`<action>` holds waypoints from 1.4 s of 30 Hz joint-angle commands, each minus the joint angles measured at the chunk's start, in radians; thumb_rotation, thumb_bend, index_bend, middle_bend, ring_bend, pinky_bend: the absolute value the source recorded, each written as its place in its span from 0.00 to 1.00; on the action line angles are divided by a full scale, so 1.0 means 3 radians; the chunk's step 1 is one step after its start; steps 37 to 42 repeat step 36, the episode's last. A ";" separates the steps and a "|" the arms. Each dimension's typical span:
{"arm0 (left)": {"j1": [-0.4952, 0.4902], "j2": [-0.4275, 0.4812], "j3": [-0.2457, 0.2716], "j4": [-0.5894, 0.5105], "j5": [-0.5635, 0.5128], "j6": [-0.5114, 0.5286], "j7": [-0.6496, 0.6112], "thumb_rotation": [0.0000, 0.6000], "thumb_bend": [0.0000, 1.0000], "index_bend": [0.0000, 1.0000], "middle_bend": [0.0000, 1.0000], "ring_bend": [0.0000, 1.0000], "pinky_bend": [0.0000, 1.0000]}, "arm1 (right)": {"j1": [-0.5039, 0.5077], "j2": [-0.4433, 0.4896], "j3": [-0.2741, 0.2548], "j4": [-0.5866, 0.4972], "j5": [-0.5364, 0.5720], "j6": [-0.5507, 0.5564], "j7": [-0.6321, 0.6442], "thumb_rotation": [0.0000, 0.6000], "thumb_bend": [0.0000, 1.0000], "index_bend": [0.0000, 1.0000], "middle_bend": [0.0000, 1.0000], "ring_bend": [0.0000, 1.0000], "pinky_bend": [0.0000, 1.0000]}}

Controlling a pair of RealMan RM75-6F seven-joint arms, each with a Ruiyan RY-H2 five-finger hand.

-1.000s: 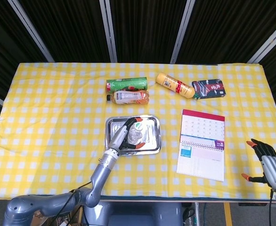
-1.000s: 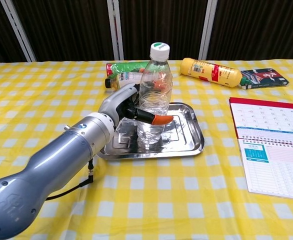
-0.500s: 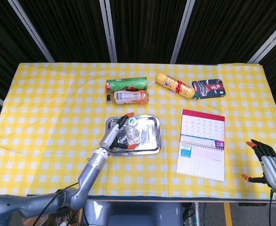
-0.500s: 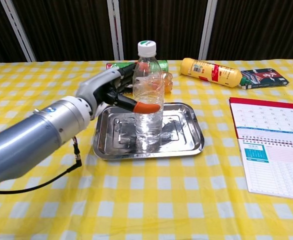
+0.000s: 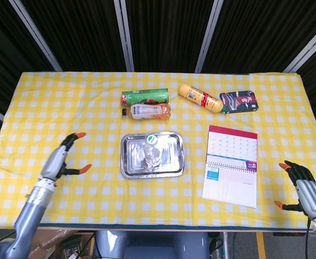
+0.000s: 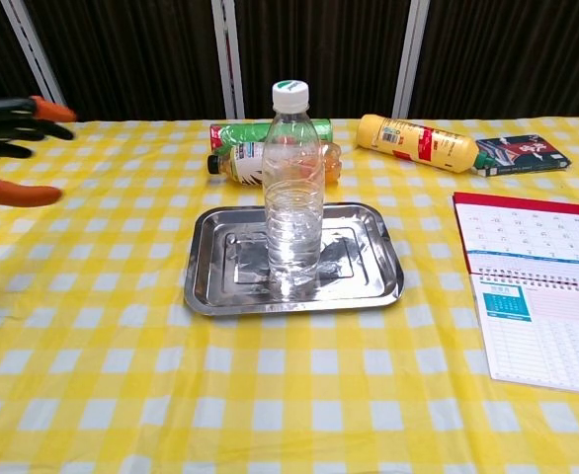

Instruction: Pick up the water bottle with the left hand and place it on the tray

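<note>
The clear water bottle (image 5: 152, 153) (image 6: 292, 193) with a white cap stands upright on the metal tray (image 5: 130, 167) (image 6: 369, 291) in the middle of the table. My left hand (image 5: 64, 157) (image 6: 8, 148) hangs open well to the left of the tray, its orange-tipped fingers spread and nothing in it. At the table's front right corner my right hand (image 5: 302, 186) is open and empty; the chest view does not show it.
Behind the tray lie a green can (image 5: 145, 97), an orange drink bottle (image 5: 149, 111) and a yellow bottle (image 5: 200, 97). A dark packet (image 5: 239, 101) lies at the back right. A calendar (image 5: 231, 164) lies to the right of the tray.
My left hand has let go of the bottle and drawn far back to the left. The bottle stays standing on the tray. The right hand has barely moved.
</note>
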 commanded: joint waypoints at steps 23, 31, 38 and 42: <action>0.0549 -0.0368 0.0272 0.1454 0.0601 0.1132 0.0710 1.00 0.30 0.16 0.12 0.00 0.00 | 0.0094 -0.0465 0.0153 0.0343 -0.0136 0.0287 -0.0529 1.00 0.16 0.13 0.04 0.00 0.00; 0.0572 -0.0327 0.0302 0.1395 0.0668 0.1004 0.0315 1.00 0.30 0.17 0.13 0.00 0.00 | 0.0104 -0.0727 0.0222 0.0640 -0.0362 0.0616 -0.0244 1.00 0.16 0.13 0.04 0.00 0.00; 0.0578 -0.0351 0.0255 0.1464 0.0674 0.1030 0.0341 1.00 0.30 0.17 0.13 0.00 0.00 | 0.0127 -0.0781 0.0210 0.0722 -0.0366 0.0589 -0.0294 1.00 0.16 0.13 0.04 0.00 0.00; 0.0578 -0.0351 0.0255 0.1464 0.0674 0.1030 0.0341 1.00 0.30 0.17 0.13 0.00 0.00 | 0.0127 -0.0781 0.0210 0.0722 -0.0366 0.0589 -0.0294 1.00 0.16 0.13 0.04 0.00 0.00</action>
